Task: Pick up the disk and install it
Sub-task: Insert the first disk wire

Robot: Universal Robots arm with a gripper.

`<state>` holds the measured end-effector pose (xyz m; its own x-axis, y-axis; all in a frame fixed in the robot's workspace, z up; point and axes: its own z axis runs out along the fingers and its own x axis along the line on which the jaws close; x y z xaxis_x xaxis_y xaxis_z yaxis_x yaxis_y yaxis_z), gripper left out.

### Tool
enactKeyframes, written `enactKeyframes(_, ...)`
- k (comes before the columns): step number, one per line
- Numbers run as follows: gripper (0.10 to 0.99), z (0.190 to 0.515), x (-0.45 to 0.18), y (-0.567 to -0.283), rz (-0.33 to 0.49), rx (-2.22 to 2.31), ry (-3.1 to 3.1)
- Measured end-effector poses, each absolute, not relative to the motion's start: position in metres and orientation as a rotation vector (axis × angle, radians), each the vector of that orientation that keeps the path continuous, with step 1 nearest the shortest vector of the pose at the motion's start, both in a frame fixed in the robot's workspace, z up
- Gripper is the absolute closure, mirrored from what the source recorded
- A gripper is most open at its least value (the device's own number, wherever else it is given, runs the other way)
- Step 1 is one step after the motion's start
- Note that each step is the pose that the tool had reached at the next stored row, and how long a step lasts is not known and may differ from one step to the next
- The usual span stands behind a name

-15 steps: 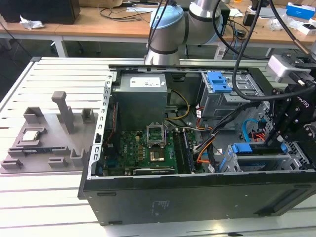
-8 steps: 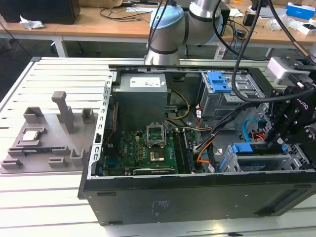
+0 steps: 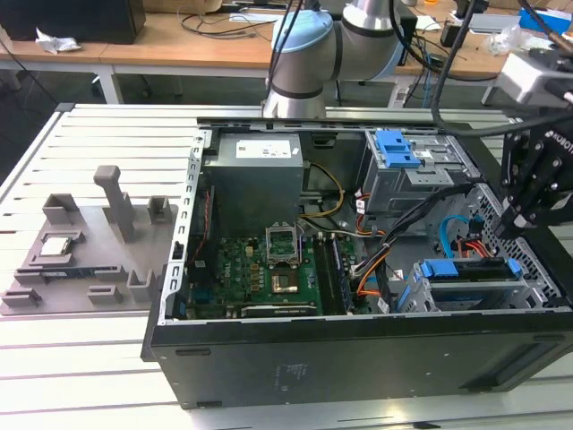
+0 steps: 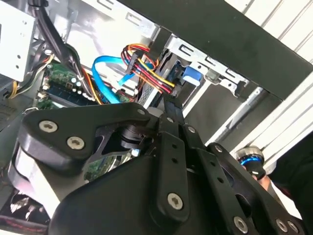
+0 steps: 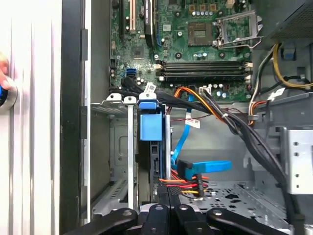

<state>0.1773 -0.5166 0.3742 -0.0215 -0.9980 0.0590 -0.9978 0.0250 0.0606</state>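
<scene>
The disk (image 3: 470, 273), silver with a blue plastic frame, lies in the drive bay at the front corner of the open computer case (image 3: 358, 358), on the exterior view's right. In the first wrist view the disk (image 5: 149, 128) stands edge-on between the bay's metal rails. My black gripper (image 3: 512, 228) hangs over the disk's outer end, by the case wall. Its fingers are shut together, and in both wrist views the gripper (image 5: 168, 188) (image 4: 170, 104) has its tips right at that end of the disk (image 4: 190, 76), beside the red, yellow and blue cables. I cannot tell whether the tips touch it.
Inside the case are the green motherboard (image 3: 260, 269), the grey power supply (image 3: 260, 175) and a drive cage with a blue latch (image 3: 398, 148). Bundled cables (image 3: 394, 237) cross the middle. A grey fixture (image 3: 85, 255) lies on the exterior view's left. A hand holds a blue knob (image 5: 4, 93).
</scene>
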Motion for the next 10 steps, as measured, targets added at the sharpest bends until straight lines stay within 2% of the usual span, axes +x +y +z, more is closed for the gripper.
enactKeyframes(10, 0.98, 0.3839, 0.1773, -0.5166, -0.003, 2.136, -2.187)
